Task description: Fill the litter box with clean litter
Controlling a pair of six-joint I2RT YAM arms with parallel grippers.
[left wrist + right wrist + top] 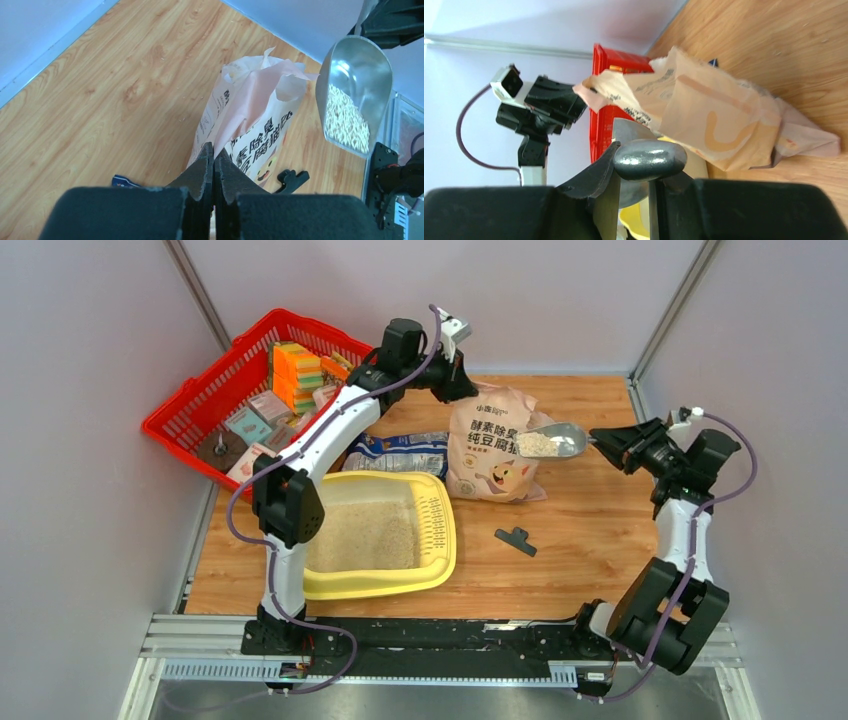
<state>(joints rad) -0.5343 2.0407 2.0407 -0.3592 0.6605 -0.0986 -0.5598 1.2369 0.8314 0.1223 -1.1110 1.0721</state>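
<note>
Top external: clean litter (537, 444) in scoop (568, 432), held by right hand (603, 443).

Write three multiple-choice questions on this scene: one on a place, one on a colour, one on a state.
1. Where does the black clip lie?
A. on the table, right of the litter box
B. inside the litter box
C. on its rim
2. What colour is the mesh basket?
A. blue
B. red
C. green
3. The scoop in the right gripper is:
A. empty
B. lying on the table
C. carrying litter
Answers: 1 A, it lies on bare wood apart from the box; 2 B, its mesh is bright red; 3 C, pale granules sit in its bowl.
</note>
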